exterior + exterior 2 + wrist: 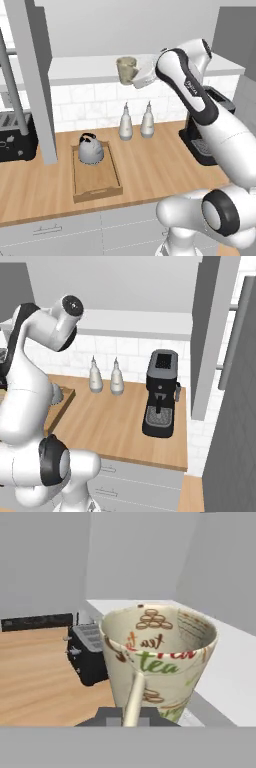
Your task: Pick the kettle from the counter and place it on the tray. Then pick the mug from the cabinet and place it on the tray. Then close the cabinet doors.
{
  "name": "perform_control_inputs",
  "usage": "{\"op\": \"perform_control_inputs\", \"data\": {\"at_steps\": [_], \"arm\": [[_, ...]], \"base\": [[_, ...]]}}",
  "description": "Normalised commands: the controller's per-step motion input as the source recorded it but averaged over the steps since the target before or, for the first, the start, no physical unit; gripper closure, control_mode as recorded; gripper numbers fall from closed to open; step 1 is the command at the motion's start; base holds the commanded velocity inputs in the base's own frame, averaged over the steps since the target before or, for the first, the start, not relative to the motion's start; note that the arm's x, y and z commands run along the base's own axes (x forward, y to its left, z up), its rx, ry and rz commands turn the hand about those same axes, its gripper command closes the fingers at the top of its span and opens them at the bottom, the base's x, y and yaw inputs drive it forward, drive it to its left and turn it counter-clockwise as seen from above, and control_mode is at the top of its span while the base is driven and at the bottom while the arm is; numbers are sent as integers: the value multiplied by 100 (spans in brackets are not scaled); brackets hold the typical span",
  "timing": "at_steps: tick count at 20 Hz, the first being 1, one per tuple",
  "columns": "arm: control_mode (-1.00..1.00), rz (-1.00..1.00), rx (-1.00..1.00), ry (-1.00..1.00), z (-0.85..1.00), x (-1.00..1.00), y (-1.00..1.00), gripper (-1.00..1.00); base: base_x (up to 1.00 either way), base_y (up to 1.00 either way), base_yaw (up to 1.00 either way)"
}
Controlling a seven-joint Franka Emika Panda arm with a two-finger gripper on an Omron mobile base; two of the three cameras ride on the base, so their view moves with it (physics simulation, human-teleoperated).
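Gripper clamped on mug at cabinet shelf, above tray holding kettle. Risk: thin handle grip slipping, mug dropping onto surface.

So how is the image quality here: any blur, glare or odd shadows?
Left base view: flat, even light, no shadow under the kettle. Right base view: no glare on the black coffee machine. Hand view: the mug looms large, its lettering slightly soft.
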Motion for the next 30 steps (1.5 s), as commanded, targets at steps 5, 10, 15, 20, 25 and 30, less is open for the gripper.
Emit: {"op": "perform_control_inputs", "data": {"at_steps": [5,10,15,20,25,30], "arm": [[-100,33,5,6,-77,-100,-7,100],[-100,43,4,16,-100,-55,1,100],[-100,36,0,5,-100,32,41,100],[-100,21,0,0,-100,60,43,100],[-100,23,0,-3,-90,14,40,100],[-100,13,-1,0,-76,26,28,100]], "base": [[0,0,0],[0,0,0],[0,0,0],[0,0,0],[0,0,0],[0,0,0]]}}
